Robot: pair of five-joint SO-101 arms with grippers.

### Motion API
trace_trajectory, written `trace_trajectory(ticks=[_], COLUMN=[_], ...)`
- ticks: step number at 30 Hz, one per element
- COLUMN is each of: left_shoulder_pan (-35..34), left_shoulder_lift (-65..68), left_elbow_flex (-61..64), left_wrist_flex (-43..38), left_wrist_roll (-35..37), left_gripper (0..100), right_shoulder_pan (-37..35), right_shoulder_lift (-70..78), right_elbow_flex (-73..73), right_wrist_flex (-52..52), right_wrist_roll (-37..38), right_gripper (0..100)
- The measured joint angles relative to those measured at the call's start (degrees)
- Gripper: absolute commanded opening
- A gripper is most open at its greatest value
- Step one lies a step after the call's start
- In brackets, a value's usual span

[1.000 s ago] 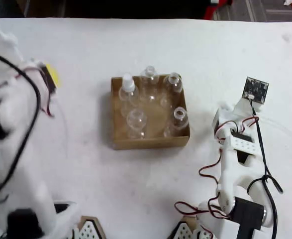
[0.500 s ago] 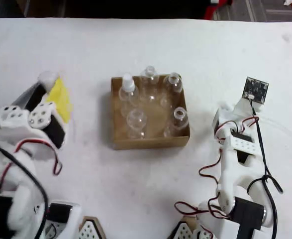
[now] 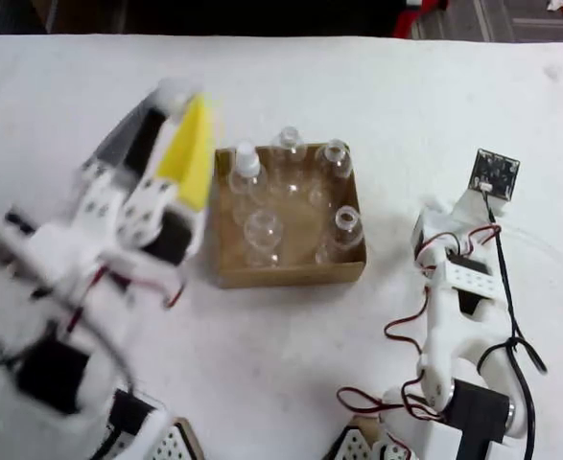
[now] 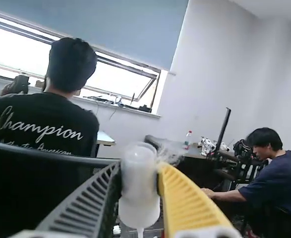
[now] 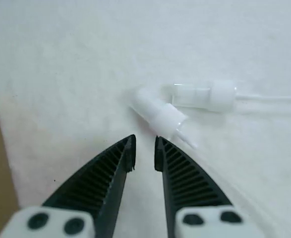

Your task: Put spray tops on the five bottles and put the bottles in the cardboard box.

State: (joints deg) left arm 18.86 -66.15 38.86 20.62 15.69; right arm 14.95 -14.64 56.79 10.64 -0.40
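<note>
One white spray top [image 4: 138, 191] in ribbed left claw [image 4: 139, 167].

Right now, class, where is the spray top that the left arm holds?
The spray top is clamped in the left gripper, which in the high view is just left of the cardboard box, near its far corner.

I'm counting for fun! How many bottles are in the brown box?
5. In the cardboard box: far-left bottle, far-middle bottle, far-right bottle, near-left bottle, near-right bottle. None seems hidden.
</note>
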Motion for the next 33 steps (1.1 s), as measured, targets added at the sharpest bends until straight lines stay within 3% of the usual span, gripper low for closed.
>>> trace_trajectory(ticks=[7, 14, 33], left_shoulder_pan=[1.23, 1.76, 1.85], left_shoulder_lift=[20.57, 34.81, 48.0], left_elbow_flex=[0.09, 0.09, 0.09], left_wrist_flex=[-23.03, -35.16, -39.12], left_wrist_roll=[-1.85, -5.36, -5.45], left_gripper=[2, 2, 2], right_shoulder_pan=[0.0, 0.0, 0.0], right_shoulder_lift=[0.0, 0.0, 0.0], right_elbow_flex=[0.0, 0.0, 0.0], right_wrist_flex=[0.0, 0.0, 0.0], right_wrist_roll=[0.0, 0.0, 0.0], right_gripper=[4.9, 5.0, 5.2])
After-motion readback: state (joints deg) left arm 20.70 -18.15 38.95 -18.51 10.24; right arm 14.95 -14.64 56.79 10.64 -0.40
